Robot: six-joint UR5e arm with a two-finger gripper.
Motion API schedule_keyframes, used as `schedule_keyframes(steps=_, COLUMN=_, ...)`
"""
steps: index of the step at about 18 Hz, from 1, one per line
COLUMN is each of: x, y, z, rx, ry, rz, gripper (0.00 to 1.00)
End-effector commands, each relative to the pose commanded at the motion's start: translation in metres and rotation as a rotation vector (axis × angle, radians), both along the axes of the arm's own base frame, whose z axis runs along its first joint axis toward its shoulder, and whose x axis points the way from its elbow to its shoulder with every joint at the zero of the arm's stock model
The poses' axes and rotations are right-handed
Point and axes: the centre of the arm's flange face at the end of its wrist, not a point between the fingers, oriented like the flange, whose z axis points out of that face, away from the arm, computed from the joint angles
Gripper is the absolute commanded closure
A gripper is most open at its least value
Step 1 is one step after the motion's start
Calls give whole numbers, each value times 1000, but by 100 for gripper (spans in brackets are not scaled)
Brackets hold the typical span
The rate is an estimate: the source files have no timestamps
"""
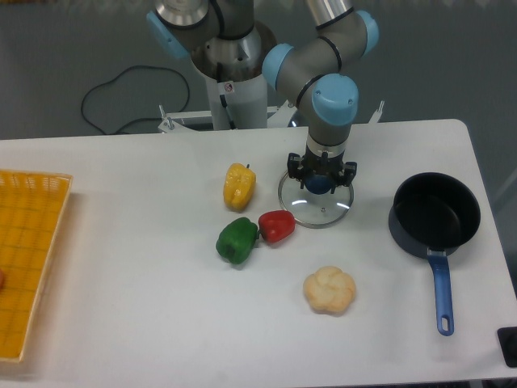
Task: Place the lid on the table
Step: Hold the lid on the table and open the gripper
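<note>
Near the middle of the white bench, the glass lid lies flat, well apart from the black saucepan and just beside the red pepper. The pincer stands straight above it around the blue knob; whether it pinches the knob or has let go I cannot tell. If the fingers rise unopened, the lid would likely lift again or skid into the pepper.

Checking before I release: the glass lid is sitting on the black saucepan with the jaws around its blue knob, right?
Not quite. The camera view shows the lid lying on the white table, left of the black saucepan, which stands open and uncovered. The rest holds: the gripper is down over the lid's blue knob, jaws on either side of it.
</note>
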Motion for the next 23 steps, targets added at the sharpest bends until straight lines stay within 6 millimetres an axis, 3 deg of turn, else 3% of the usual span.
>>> schedule_keyframes(steps=8, x=1, y=2, z=-4, rx=-6, ry=-6, rz=-6, gripper=30)
schedule_keyframes(steps=10, x=0, y=1, z=-3, rx=-5, ry=-4, rz=-5, gripper=25)
schedule_keyframes(steps=14, x=-1, y=2, z=-3, rx=-5, ry=-3, rz=-5, gripper=5)
schedule_keyframes(steps=17, x=-2, y=2, z=-2, rx=-4, ry=-2, rz=-3, gripper=1)
schedule_keyframes(steps=20, x=-4, y=3, z=4, rx=-1, ry=9, rz=-5, gripper=0)
schedule_keyframes(steps=23, x=-16, y=11, z=26, rx=6, ry=53, rz=-15, gripper=0)
